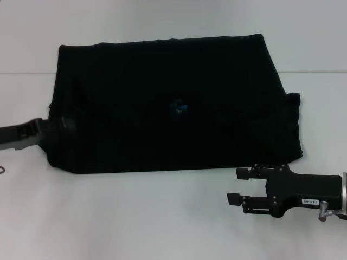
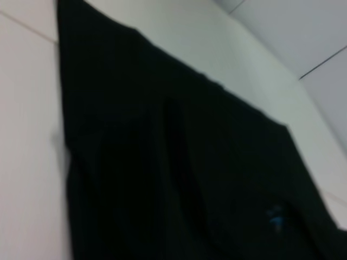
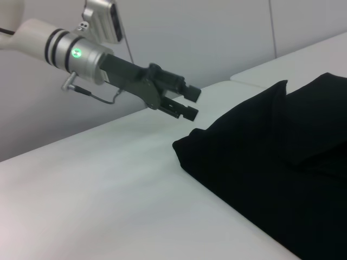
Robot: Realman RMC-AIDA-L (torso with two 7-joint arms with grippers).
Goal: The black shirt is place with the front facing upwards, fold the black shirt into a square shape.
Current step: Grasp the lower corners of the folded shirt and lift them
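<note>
A: Item one, the black shirt (image 1: 168, 105). Where is it, and in what condition?

B: It lies flat on the white table (image 1: 162, 227), across the middle and far part of the surface. It is folded into a broad dark block, wider than deep, with a straight far edge. A small blue neck label (image 1: 179, 106) shows near its centre. One corner bulges out at the robot's right side. No lettering is visible on the cloth.

A: Item two, the left gripper (image 1: 46, 130)?

B: It reaches in from the left edge, low, right at the shirt's left border. Its tip merges with the dark cloth in the head view, but the right wrist view shows its fingers (image 3: 191, 103) spread, apart from the nearest shirt corner and grasping nothing.

A: Item three, the right gripper (image 1: 234, 187)?

B: It sits at the near right of the table, just below the shirt's near edge and not touching it. Its two fingers (image 1: 242, 173) stand parted, pointing toward the robot's left, released and empty.

A: The left wrist view?

B: Shirt (image 2: 179, 179) and label (image 2: 276, 219) close up, with table (image 2: 27, 162) beside them.
</note>
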